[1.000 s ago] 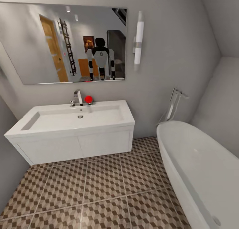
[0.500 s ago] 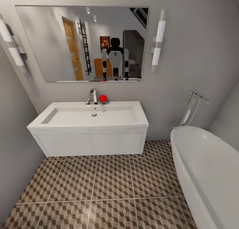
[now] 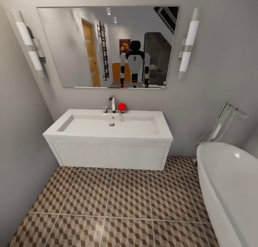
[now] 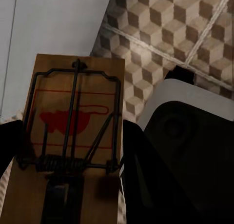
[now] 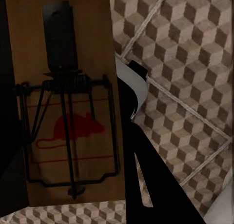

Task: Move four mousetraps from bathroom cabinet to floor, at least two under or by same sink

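Left wrist view gives you one mousetrap clamped flat between the dark fingers of the left gripper, its wire bar and red mouse print facing the camera, with the bathroom floor below it. Right wrist view has a second mousetrap held the same way in the right gripper, closed on the board's edges over the cube-pattern tiles.

From the head, you face the bathroom sink square on, its chrome faucet with a red ball just beside it, and the white vanity below. Open tiles lie in front of the vanity, and the bathtub crowds your right. No traps show on the tiles here, so you are probably carrying the first pair to the drop spot.

Your next move calls for lowering both arms toward the tiles just beside the vanity's front and releasing low, so the boards settle flat next to the sink. Keep the right arm clear of the tub.
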You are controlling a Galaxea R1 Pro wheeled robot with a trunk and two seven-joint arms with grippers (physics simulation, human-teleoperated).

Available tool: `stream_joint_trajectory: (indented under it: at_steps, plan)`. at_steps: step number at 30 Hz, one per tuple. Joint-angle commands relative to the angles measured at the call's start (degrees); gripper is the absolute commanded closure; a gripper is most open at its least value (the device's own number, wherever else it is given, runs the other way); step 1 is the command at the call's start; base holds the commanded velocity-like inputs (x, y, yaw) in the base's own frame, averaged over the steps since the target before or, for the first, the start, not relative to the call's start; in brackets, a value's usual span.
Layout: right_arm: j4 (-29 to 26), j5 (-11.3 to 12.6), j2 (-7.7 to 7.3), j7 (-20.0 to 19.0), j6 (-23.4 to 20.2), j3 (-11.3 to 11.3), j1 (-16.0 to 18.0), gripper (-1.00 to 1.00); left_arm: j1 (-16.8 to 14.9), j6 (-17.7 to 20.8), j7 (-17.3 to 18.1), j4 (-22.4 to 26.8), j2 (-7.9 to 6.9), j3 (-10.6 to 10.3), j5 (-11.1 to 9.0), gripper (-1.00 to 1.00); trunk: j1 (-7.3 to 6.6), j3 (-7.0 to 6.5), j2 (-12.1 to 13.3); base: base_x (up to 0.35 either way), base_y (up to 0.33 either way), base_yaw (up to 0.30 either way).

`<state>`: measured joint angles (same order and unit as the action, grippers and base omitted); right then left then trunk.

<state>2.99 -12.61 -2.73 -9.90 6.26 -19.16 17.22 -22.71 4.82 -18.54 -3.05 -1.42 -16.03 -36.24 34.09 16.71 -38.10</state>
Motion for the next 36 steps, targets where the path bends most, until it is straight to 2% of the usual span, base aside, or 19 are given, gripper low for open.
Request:
stream_joint_trajectory:
  at_steps: [1,15,36]
  plan:
    - [0.23,-0.40,0.00,-0.03,0.42,0.09,0.10,1.00,-0.05,0.35,-0.10,-0.03,0.01,-0.49,-0.06,1.00,0.04,0.07,-0.06,0.294,0.085,0.006]
    - [0.26,-0.40,0.02,-0.03,0.42,0.09,0.10,1.00,-0.05,0.37,-0.10,-0.03,0.09,-0.49,-0.05,1.00,0.04,0.07,-0.06,0.307,0.085,0.001]
    - [0.26,-0.41,0.06,-0.03,0.42,0.09,0.10,1.00,-0.05,0.37,-0.10,-0.03,0.10,-0.49,0.03,1.00,0.04,0.07,-0.06,0.315,0.004,0.000]
